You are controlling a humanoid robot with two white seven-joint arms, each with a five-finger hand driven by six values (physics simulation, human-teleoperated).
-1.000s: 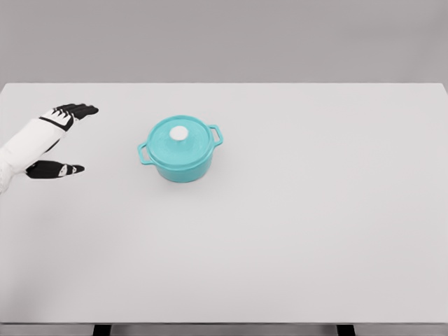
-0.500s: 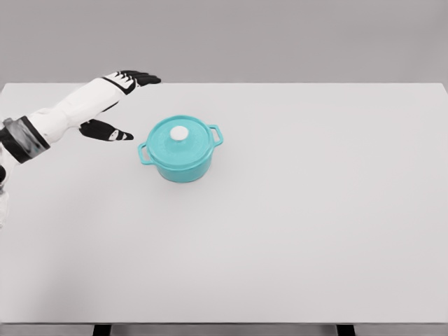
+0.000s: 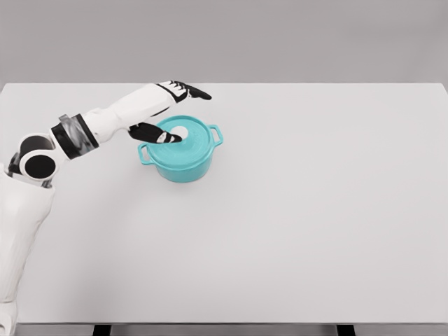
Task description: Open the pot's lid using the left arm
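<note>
A teal pot (image 3: 183, 157) with two side handles stands on the white table (image 3: 294, 210), left of the middle. Its teal lid (image 3: 192, 136) sits closed on it and carries a white knob (image 3: 180, 131). My left hand (image 3: 176, 114) reaches in from the left and hovers over the lid's left and rear part. The hand is open: its fingers (image 3: 190, 90) stretch out past the pot's far rim, and the thumb (image 3: 155, 134) lies just left of the knob. It holds nothing. The right arm is out of view.
The table's far edge runs just behind the hand, against a grey wall (image 3: 280, 35). My left forearm (image 3: 105, 122) crosses the table's left part above the surface.
The left arm has swung to the right from the table's left side. The hand now hangs over the lid, thumb close to the knob. The pot has not moved.
</note>
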